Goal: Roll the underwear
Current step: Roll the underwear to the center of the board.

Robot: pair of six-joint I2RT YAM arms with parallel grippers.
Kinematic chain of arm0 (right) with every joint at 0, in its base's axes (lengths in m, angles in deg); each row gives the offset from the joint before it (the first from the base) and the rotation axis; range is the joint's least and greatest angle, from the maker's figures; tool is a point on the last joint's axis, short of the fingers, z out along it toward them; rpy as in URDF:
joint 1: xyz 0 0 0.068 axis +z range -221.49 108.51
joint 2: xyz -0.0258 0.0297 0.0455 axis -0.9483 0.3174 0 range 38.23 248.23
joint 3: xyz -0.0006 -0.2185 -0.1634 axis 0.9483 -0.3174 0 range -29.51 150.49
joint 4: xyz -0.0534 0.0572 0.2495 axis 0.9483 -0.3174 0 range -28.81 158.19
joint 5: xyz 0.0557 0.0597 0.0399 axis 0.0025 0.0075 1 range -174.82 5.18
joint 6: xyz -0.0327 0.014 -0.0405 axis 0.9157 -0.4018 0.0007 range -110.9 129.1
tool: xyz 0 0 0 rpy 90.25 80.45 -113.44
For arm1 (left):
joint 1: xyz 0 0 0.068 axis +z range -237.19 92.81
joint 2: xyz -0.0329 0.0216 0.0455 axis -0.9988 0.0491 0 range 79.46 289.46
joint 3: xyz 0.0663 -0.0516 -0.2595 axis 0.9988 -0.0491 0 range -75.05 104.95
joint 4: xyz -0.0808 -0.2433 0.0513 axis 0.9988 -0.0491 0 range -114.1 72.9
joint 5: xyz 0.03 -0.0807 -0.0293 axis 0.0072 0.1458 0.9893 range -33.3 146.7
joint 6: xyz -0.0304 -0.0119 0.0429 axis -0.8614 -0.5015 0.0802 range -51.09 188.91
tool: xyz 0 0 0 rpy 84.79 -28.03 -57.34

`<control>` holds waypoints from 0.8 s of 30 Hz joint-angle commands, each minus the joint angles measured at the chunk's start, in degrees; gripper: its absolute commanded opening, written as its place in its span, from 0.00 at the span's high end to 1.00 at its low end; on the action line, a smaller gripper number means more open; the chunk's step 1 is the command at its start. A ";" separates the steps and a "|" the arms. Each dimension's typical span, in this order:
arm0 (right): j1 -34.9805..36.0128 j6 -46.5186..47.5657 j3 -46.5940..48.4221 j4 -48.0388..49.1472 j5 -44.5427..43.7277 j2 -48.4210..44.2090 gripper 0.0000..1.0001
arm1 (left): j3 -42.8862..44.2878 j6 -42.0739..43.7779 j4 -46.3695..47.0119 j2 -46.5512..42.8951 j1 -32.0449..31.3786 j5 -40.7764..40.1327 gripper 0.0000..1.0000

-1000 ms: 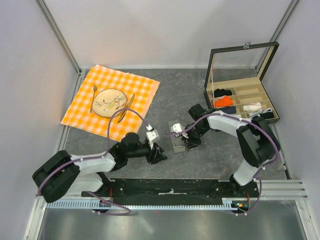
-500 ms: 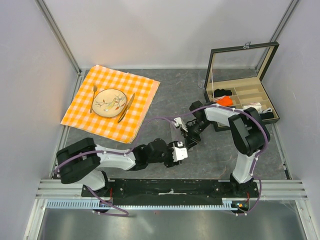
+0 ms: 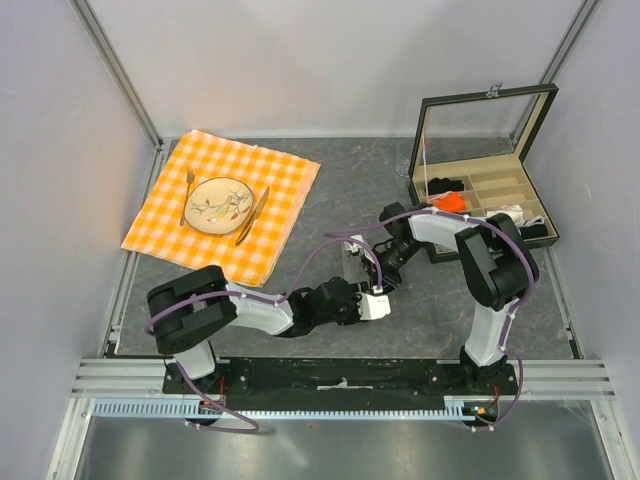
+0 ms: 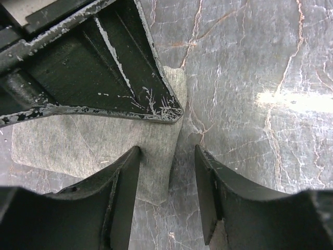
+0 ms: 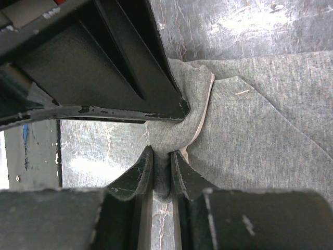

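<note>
The right gripper (image 5: 162, 161) is pressed together on a bunched fold of the underwear (image 5: 260, 130). The grey cloth rises into its jaws, and the cream strip (image 5: 207, 107) curls just beyond its tips. The rest of the garment spreads flat to that gripper's right in the wrist view. This pinch looks meant to anchor or lift the starting edge, so that the roll has something to turn around.

The left gripper (image 4: 166, 159) stands spread and holds nothing. One finger lies over the cloth's edge and the other over bare table (image 4: 250, 62), with a corner of the underwear between them. It meets the right gripper almost tip to tip, and the other arm's black finger fills the space just ahead of it. I judge that it is lining up for a second hold on the same edge, since a soft garment rolls crooked when it is driven from one point.

The table is dark grey stone-patterned sheet with pale veins and a patch of glare. It is flat and fairly slick, so the cloth may slide rather than turn.

The room is a pale-walled booth (image 3: 300, 60) with metal posts. Beyond the right gripper and to its right is an open box (image 3: 540, 225) of small garments. Well off beyond the left gripper, to its left, lies a checked cloth (image 3: 280, 175) with a plate (image 3: 215, 185) on it.
</note>
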 commanded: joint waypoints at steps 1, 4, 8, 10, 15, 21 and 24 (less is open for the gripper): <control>0.17 0.92 -1.74 -2.31 -4.07 2.71 0.85 | -0.12 2.72 1.91 0.84 0.05 -4.25 0.47; 0.26 0.92 -1.74 -2.40 -4.16 2.80 0.85 | -3.02 2.80 4.98 -2.14 -0.12 -3.72 0.44; 0.17 0.83 -1.65 -2.40 -4.07 2.98 0.85 | -3.03 4.12 4.12 -3.47 -0.12 -3.37 0.42; 0.17 0.75 -1.65 -2.31 -4.16 2.98 0.85 | -2.41 4.73 3.67 -3.04 -0.12 -3.46 0.42; 0.17 0.66 -1.82 -2.31 -4.16 2.98 0.85 | -0.48 5.44 2.53 0.30 -0.12 -4.07 0.42; 0.26 0.66 -1.91 -2.31 -4.16 2.80 0.84 | 1.02 4.56 0.07 2.67 -0.03 -3.98 0.73; 0.08 0.66 -1.83 -2.31 -3.98 2.36 0.83 | 1.11 3.42 -1.33 2.77 -0.03 -3.63 0.98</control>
